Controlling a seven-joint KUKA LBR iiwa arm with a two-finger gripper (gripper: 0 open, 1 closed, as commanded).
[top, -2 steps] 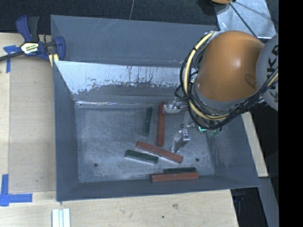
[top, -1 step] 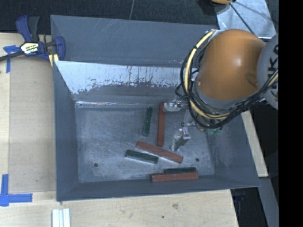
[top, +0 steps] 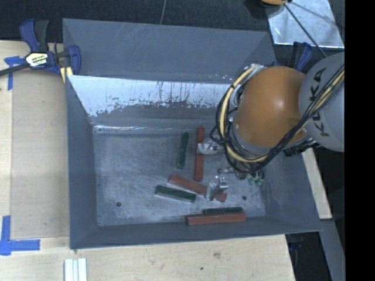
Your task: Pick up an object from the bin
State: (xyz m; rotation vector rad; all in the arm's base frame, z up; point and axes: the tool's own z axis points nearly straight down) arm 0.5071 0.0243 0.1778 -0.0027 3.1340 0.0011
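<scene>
A: Fingers?
B: The gripper [top: 212, 167] is spread wide. Two pale fingertips [top: 206, 148] stand well apart with nothing visible between them.

A: Which thing is it after?
B: I can't say for sure. Closest is the red-brown stick [top: 199, 157], lying flat just beside the gripper on the side away from the arm. One fingertip is touching or almost touching it, I can't tell which.

A: Neighbours?
B: The dark green stick [top: 183, 150] is past that one, a little further from the gripper. The slanted red-brown stick [top: 187, 184] is near the gripper's lower fingertip, and its far end shows just below that tip. The long red-brown stick [top: 215, 218] is further below, apart from the gripper.

A: How will it handle?
B: I'd guess it's a thin rigid bar, light and not fragile. It's probably smooth, so it could slip or pivot if pinched at an end.

A: Where to grip?
B: Across the narrow width, about mid-length. It lies low on the bin [top: 117, 157] floor, so the tips need to go right down. The opening seems to run along the stick rather than across it, so it likely needs a shift sideways and a wrist turn.
</scene>
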